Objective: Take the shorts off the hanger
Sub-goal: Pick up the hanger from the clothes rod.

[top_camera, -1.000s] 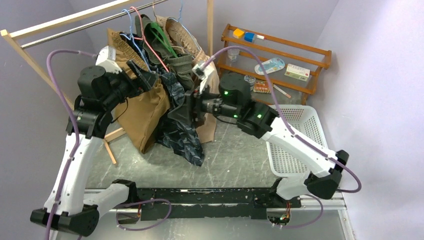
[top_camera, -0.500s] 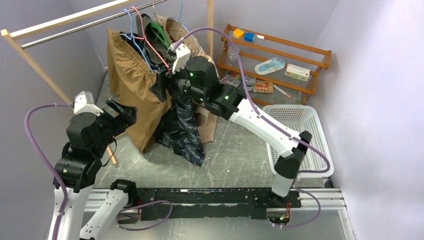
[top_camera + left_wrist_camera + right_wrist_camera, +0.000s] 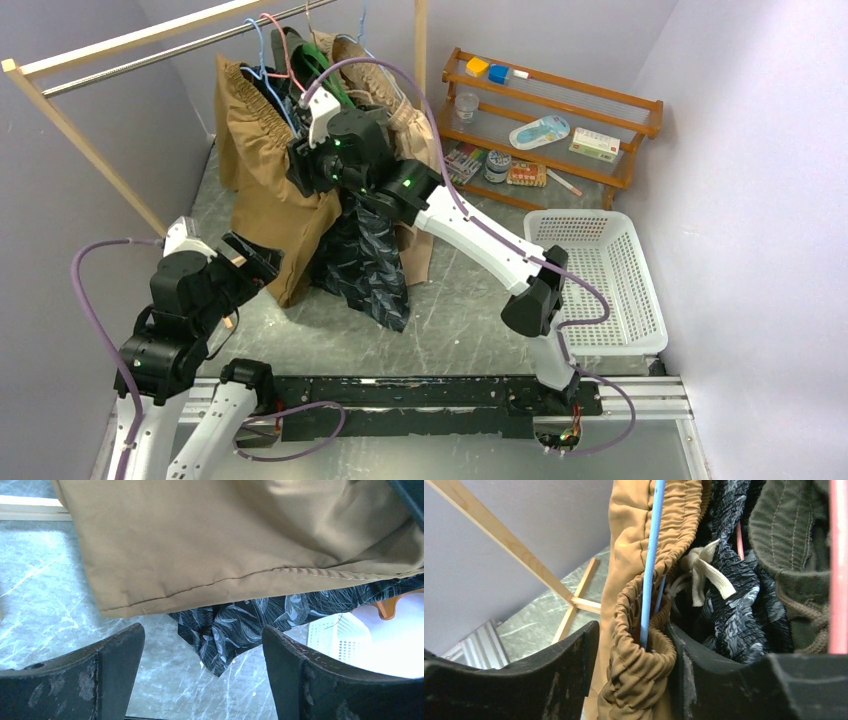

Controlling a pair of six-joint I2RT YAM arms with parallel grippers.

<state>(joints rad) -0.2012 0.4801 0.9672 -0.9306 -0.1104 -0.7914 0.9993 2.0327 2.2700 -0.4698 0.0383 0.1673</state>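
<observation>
Several shorts hang on wire hangers from the rail: tan-brown shorts (image 3: 270, 200) at the left, navy patterned shorts (image 3: 365, 265), olive shorts (image 3: 325, 85) and beige shorts (image 3: 395, 95). My right gripper (image 3: 300, 165) is up at the tan waistband. In the right wrist view the right gripper (image 3: 633, 630) straddles the bunched tan waistband (image 3: 639, 670) and the blue hanger (image 3: 649, 565). One finger touches the cloth and a thin gap shows at the other. My left gripper (image 3: 250, 262) hangs low and open. In the left wrist view the left gripper (image 3: 201, 632) holds nothing, below the tan hem (image 3: 200, 555).
A white basket (image 3: 600, 300) lies on the floor at the right. A wooden shelf (image 3: 560, 110) with small items stands at the back right. The rack's slanted wooden leg (image 3: 90, 140) and its rail (image 3: 150, 50) run along the left.
My right arm moved from the middle of the clothes to the tan waistband and its jaws narrowed. My left arm pulled back from the shorts, down to the near left.
</observation>
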